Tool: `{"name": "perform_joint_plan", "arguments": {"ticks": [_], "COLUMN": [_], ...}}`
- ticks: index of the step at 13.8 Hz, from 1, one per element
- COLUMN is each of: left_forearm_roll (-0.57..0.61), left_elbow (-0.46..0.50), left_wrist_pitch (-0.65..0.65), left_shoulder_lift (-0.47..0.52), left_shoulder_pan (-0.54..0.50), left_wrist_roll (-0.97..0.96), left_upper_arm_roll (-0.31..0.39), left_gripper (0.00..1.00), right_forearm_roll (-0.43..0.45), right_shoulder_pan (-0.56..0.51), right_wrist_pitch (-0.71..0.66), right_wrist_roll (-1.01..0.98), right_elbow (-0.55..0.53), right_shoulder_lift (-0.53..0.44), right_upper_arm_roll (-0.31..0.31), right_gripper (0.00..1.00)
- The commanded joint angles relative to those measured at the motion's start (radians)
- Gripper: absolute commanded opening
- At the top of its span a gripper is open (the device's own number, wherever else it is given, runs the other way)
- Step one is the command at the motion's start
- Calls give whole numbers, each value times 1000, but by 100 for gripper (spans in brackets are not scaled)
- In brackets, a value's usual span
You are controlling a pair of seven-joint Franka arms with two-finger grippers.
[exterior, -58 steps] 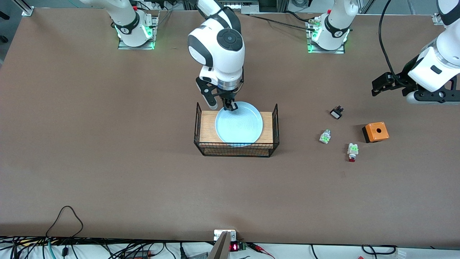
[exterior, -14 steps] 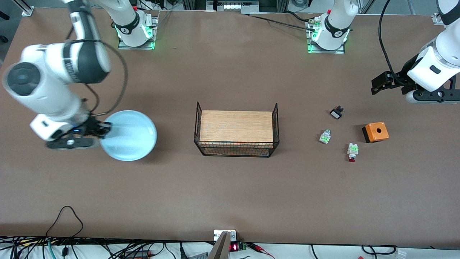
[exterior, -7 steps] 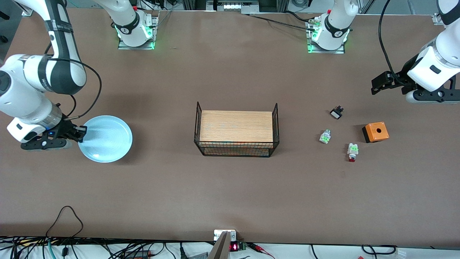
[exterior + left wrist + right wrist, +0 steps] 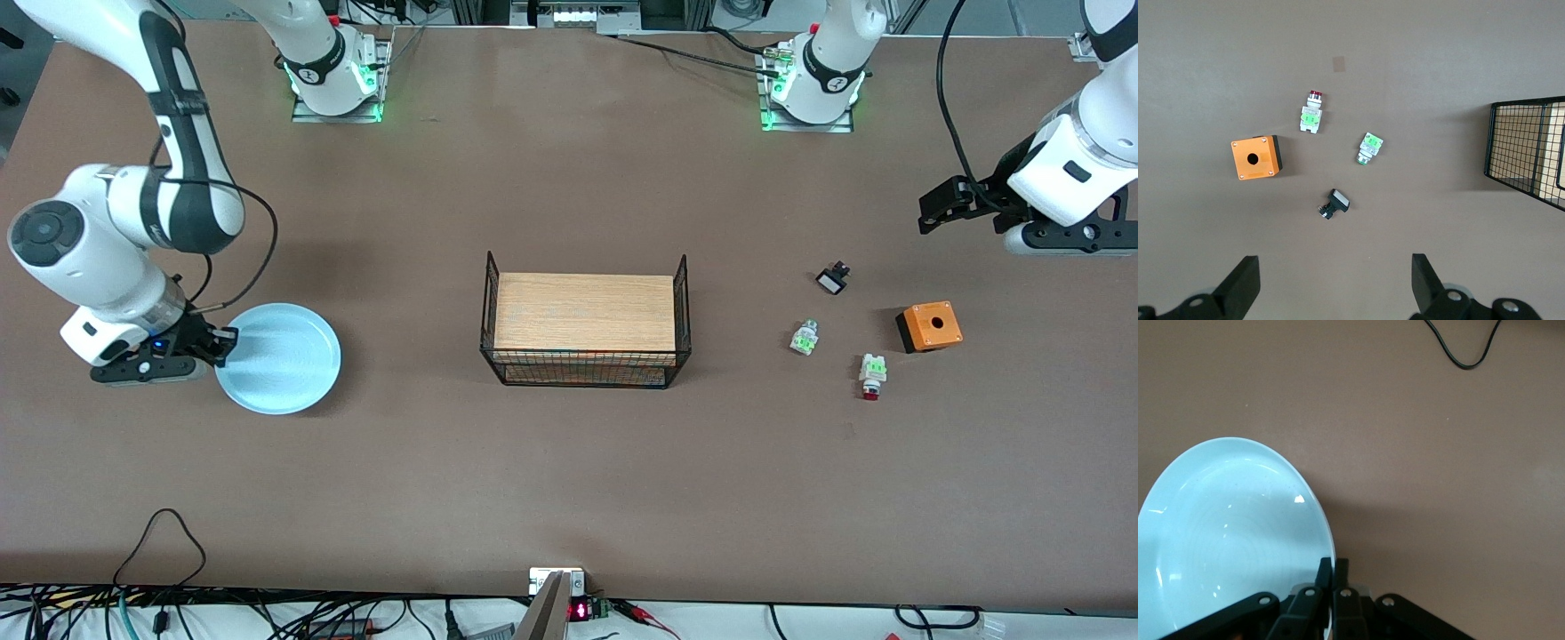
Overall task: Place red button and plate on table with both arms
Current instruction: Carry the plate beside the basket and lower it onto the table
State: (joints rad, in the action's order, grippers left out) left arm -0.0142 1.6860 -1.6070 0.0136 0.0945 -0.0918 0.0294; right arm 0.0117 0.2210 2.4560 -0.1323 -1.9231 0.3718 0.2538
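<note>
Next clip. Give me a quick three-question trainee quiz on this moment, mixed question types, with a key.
1. True or false: the right gripper is shut on the rim of the plate.
2. Which item lies nearest the front camera? A) orange box B) red button C) black-and-white part
3. Fill in: the left gripper hangs with its fingers ____ over the table at the left arm's end, holding nothing.

Key: 1 true; 2 B; 3 open.
</note>
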Motion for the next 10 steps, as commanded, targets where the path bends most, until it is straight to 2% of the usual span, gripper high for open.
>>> {"name": "perform_joint_plan", "arguments": {"ticks": [1,5,10], "left_forearm_roll": [8,8,8], "left_elbow": [-28,-28,-28], "left_wrist_pitch": [22,22,22], "left_shoulder_lift": [-9,-9,-9], "left_shoulder_pan": [1,1,1], "left_wrist_roll": [-8,-8,-8], "left_upper_arm_roll": [-2,-2,0], "left_gripper": [100,100,100], "right_forearm_roll": [-25,-25,-24], "right_shoulder_pan": [-15,-14,-14], "right_wrist_pitch": [128,285,385], "right_wrist_roll": [-17,-17,-15], "right_elbow": [-2,-1,4], "right_shoulder_lift": [77,174,240], "right_upper_arm_roll": [-15,-31,-31], "right_gripper": [3,3,3]}}
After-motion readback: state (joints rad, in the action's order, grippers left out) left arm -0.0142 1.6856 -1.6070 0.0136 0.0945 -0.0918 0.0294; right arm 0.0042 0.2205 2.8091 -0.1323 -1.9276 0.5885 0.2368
